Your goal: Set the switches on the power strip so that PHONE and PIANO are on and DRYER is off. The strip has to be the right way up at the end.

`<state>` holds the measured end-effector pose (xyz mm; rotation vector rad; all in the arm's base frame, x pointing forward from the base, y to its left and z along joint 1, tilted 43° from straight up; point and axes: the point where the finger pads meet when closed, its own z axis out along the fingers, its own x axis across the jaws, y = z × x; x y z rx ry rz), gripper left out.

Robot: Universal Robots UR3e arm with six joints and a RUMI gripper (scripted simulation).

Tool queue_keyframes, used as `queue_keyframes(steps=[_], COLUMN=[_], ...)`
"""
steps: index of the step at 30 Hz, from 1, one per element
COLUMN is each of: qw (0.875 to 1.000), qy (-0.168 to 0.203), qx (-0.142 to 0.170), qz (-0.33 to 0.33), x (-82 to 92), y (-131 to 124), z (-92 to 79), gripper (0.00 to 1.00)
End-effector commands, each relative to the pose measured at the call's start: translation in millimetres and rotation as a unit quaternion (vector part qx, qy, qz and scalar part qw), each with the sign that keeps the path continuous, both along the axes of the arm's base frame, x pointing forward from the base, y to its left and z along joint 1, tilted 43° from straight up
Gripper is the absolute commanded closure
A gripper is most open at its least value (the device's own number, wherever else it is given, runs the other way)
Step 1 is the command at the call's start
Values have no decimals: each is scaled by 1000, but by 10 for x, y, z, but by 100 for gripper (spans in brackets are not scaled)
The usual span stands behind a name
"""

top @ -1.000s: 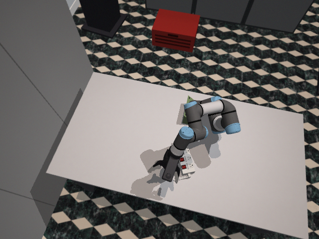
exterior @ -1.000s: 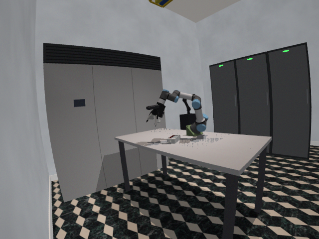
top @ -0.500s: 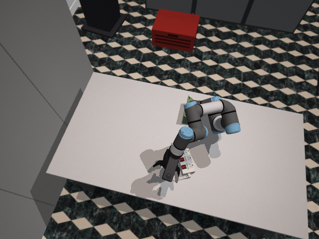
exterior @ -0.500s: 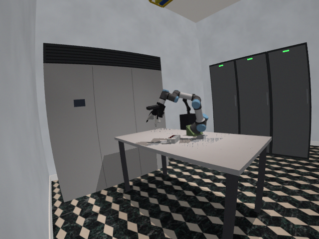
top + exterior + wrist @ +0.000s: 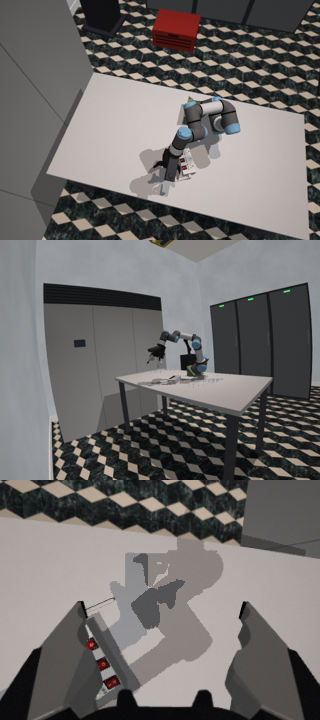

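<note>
White table (image 5: 103,124) with one six-joint arm mounted toward its far edge. Left of the arm's base, the gripper (image 5: 166,166) hangs high above the table top, fingers spread fully apart and grasping nothing. Directly beneath and just right of the gripper, the white power strip (image 5: 188,165) lies flat near the table's front edge, switch side up; in the wrist view the power strip (image 5: 107,660) appears beside the left finger with three red switches (image 5: 102,665) in a row. Their labels and positions are too small to read. Right of the strip, the arm's blue-capped joints fold back to a green base (image 5: 191,371).
</note>
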<state>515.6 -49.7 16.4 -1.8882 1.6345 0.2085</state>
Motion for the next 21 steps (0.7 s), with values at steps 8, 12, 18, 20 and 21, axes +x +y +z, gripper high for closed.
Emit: queue_keyframes(steps=[8,12,18,20,21], qw=[992,985,971,963,963], qy=[-35,-50,-75,-89,-89], qx=[-1,2,9,14,14], qz=[121,164,225,256,256], x=[-255,-356,-505,-584,-584], y=[94,135,196,229,229], z=[-102,-130,-158,-167,-167], gripper=[0,0,0,0,0])
